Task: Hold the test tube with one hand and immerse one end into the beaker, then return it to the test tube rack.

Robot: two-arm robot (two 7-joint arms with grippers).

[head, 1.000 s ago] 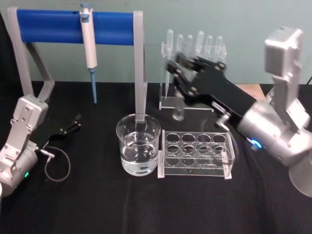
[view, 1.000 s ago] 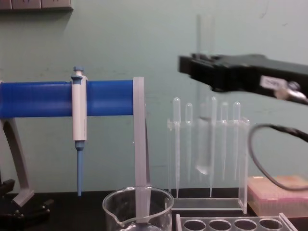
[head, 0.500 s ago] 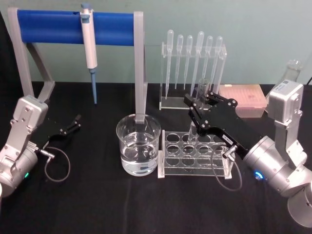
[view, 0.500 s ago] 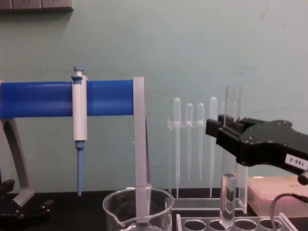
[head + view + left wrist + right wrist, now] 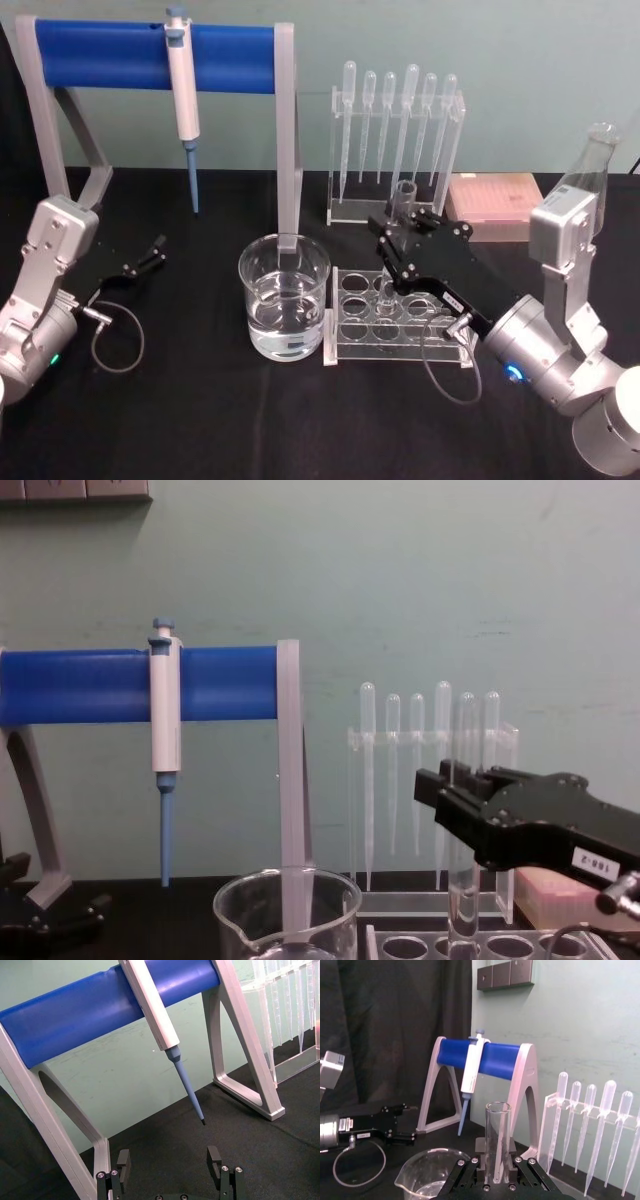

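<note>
The test tube (image 5: 403,198) stands upright with my right gripper (image 5: 398,240) shut around its middle. Its round lower end sits down in a back hole of the clear rack (image 5: 440,335), to the right of the beaker. In the chest view the test tube (image 5: 463,880) passes through the right gripper (image 5: 452,792) and reaches the rack's top (image 5: 480,946). The right wrist view shows the test tube's (image 5: 497,1135) open rim above the closed fingers (image 5: 479,1159). The beaker (image 5: 284,298), part filled with water, stands left of the rack. My left gripper (image 5: 169,1162) is parked open at the far left.
A blue-barred stand (image 5: 150,55) with a hanging pipettor (image 5: 181,85) stands behind the beaker. A clear holder of plastic pipettes (image 5: 396,120) is behind the rack. A pink tip box (image 5: 495,205) and a glass flask (image 5: 590,160) sit at the back right.
My right gripper has come down and forward with the test tube, from high in front of the pipettes to the rack, where the tube's lower end now sits in a hole. The left arm is still.
</note>
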